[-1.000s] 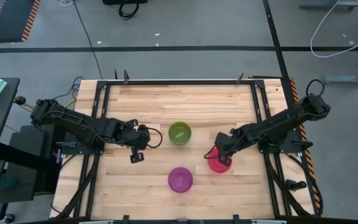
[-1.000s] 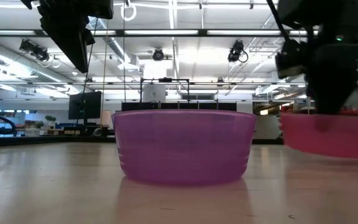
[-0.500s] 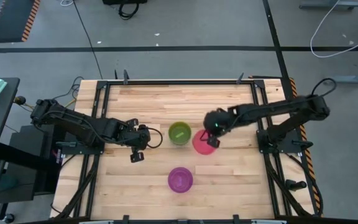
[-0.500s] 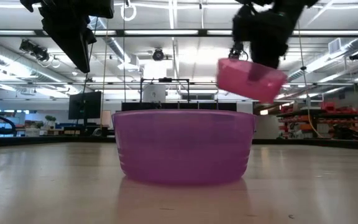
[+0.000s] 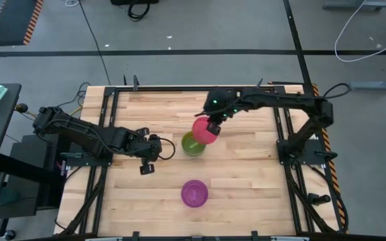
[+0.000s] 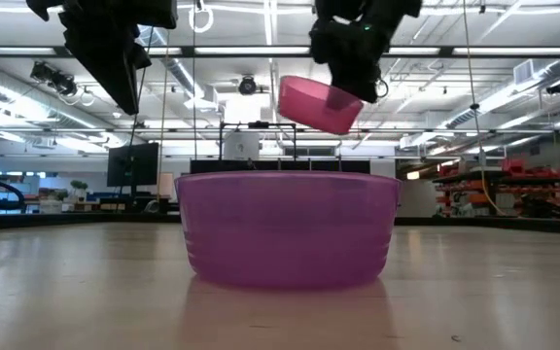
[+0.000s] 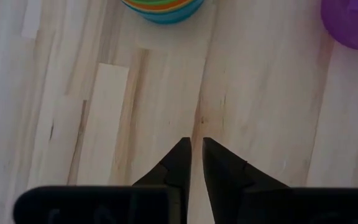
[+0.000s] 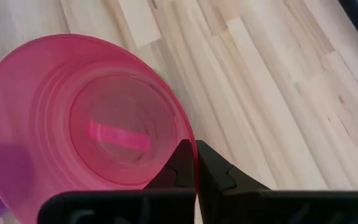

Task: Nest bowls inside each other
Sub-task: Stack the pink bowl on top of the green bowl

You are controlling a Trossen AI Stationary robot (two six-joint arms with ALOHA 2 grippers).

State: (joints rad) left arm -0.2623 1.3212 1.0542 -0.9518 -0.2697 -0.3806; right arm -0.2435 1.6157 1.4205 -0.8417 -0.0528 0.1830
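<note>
- High view: the right gripper [image 5: 212, 127] pinches the rim of the pink bowl [image 5: 204, 130] and holds it in the air. Just under and beside it on the table [image 5: 246, 181] stands the stack [image 5: 191, 145], green bowl on top, partly covered by the pink one. The purple bowl [image 5: 194, 193] stands alone, well apart from the right gripper, toward the table's near edge. The left gripper [image 5: 149, 167] waits beside the stack, on its left, holding nothing.
- Low view: the pink bowl [image 6: 319, 103] hangs tilted below the right gripper [image 6: 350, 89], above and behind the purple bowl [image 6: 288, 227], which stands on the table. The left arm [image 6: 105, 44] shows at upper left.
- Left wrist view: the left gripper [image 7: 196, 147] has its fingers nearly closed, a thin gap between them, empty. Ahead lie the stack [image 7: 162, 7] and the purple bowl [image 7: 352, 22].
- Right wrist view: the right gripper [image 8: 194, 147] has its fingers tight on the pink bowl's [image 8: 79, 149] rim, one inside and one outside.
</note>
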